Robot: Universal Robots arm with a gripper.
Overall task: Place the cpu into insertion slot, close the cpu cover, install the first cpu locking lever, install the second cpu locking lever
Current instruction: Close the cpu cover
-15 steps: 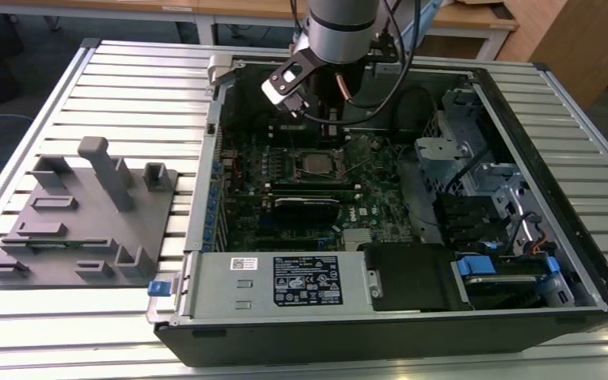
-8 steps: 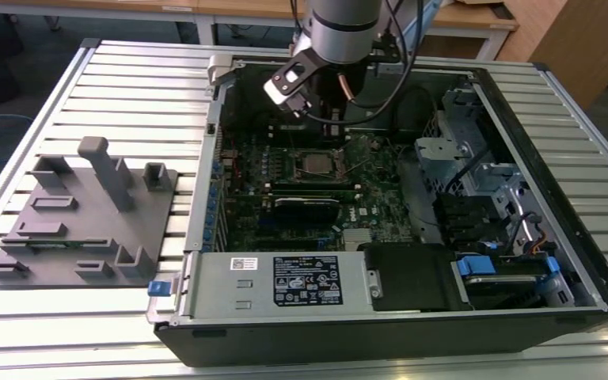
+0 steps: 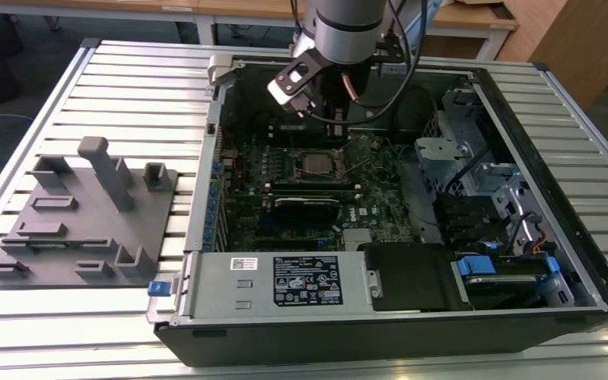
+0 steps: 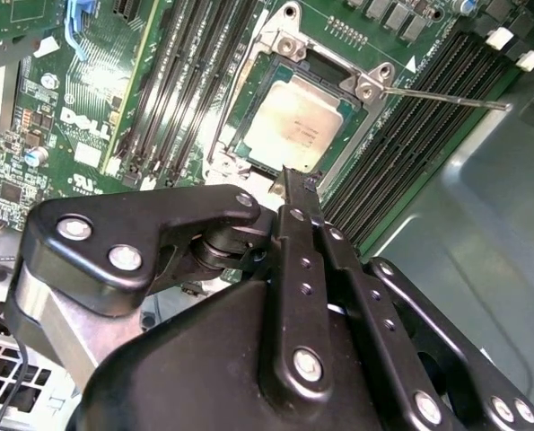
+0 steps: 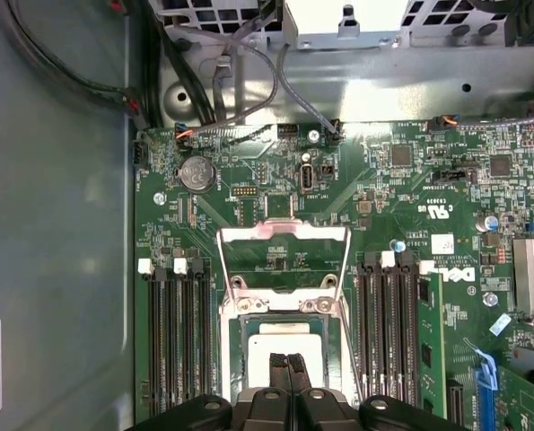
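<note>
cpu (image 3: 315, 164): flat in insertion slot (image 4: 249, 148), just above centre of exterior view.
hand (image 5: 290, 368): narrow, fingertips together, empty, close over cpu.
cpu cover (image 5: 283, 247): stands open.
handling: prob. light, stiff, fragile; you grip by edges only.

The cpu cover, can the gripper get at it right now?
Probably yes: the cpu cover stands flipped open just beyond the gripper, which hangs over the cpu, with nothing between them.
</note>
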